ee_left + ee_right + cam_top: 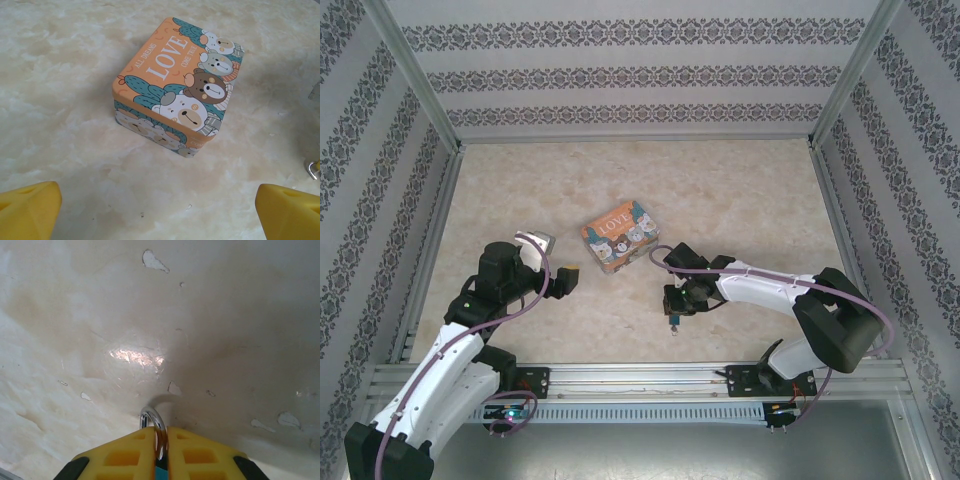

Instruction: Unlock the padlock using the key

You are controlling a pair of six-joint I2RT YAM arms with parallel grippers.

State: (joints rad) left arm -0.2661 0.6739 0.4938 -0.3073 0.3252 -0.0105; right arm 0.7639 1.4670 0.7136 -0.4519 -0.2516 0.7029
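Right gripper [161,445] is pinched narrow on the padlock [158,437], low over the table [750,200], near side of the tin box [175,85] and a bit right of it. The padlock is tiny: a thin silver shackle loop [151,416] pokes out past the yellow fingertips [125,457], and a sliver of teal body [160,474] shows in the slit between them. Left gripper [160,215] is spread wide, holding nothing, facing the orange LOVE tin.

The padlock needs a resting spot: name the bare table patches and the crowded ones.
Bare: the far half of the table, beyond the tin box. Crowded: the near middle, where the open left fingers face the tin box and the right fingers clamp the padlock.
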